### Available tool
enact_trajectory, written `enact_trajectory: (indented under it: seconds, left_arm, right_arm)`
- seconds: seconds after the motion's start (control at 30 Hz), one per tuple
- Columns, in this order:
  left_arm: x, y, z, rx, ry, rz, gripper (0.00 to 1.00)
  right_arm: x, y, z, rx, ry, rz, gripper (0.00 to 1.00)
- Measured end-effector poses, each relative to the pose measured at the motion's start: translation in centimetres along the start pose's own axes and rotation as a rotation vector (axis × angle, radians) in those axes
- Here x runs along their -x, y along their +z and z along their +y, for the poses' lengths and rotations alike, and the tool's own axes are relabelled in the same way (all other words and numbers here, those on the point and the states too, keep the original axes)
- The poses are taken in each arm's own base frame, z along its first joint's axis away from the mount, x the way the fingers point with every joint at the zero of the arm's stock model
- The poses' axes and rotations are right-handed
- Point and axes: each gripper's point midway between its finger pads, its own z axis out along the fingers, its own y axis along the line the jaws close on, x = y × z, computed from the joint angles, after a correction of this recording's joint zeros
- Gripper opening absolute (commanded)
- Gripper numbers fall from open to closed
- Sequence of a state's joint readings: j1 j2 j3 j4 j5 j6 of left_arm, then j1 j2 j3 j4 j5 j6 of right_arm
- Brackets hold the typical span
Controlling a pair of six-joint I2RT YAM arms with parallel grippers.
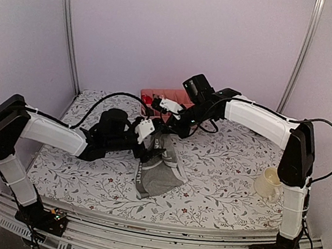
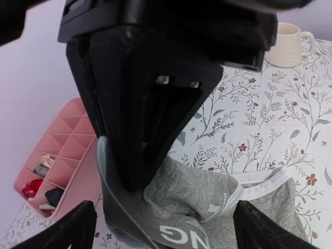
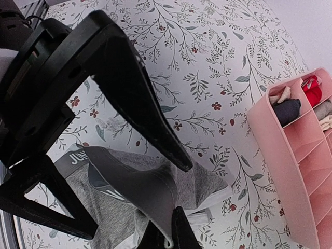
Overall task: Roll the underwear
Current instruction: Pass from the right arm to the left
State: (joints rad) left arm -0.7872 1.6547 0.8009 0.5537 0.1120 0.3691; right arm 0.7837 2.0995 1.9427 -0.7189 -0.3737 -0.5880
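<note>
One grey pair of underwear lies in a heap (image 1: 160, 172) mid-table. My right gripper (image 3: 168, 234) is shut on the dark lettered waistband (image 3: 136, 182) of the boxer-briefs (image 2: 182, 193) and holds that edge up off the cloth. In the left wrist view the right gripper (image 2: 136, 155) hangs over the heap. My left gripper (image 2: 166, 228) stands open, one finger on each side of the raised garment and touching nothing. The rest of the boxer-briefs (image 2: 282, 205), with their pale leg trim, lies underneath on the floral tablecloth.
The pink divided tray (image 1: 173, 94) holding small rolled items stands at the back, just behind the two grippers (image 3: 290, 155). A cream mug (image 1: 267, 182) stands at the right by the right arm's base. Both arms meet over the heap.
</note>
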Motion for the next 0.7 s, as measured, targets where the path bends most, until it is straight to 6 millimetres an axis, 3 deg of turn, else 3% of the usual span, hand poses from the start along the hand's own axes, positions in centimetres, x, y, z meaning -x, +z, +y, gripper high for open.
enact_trajectory:
  seconds: [0.17,0.37,0.5,0.6,0.63,0.7]
  left_arm:
    - [-1.1,0.4,0.3,0.032,0.005,0.041,0.76]
    - [-1.4,0.7,0.3,0.037,0.011,0.061,0.43]
    - [-1.7,1.0,0.3,0.035,0.016,0.077,0.33]
    - [-1.8,1.4,0.4,0.037,0.017,0.086,0.10]
    - [-2.0,1.5,0.4,0.038,0.015,0.090,0.01]
    - [-2.2,1.5,0.4,0.038,0.014,0.099,0.00]
  right_arm:
    - [-0.5,0.0,0.0,0.007,0.014,0.016,0.02]
    - [-0.6,0.0,0.0,0.006,0.016,0.016,0.02]
    - [-0.8,0.1,0.0,0.011,0.020,0.020,0.02]
    - [-1.1,0.1,-0.1,0.011,0.024,0.023,0.02]
    - [-1.2,0.2,-0.1,0.011,0.025,0.024,0.03]
    - [-1.3,0.2,-0.1,0.012,0.027,0.027,0.12]
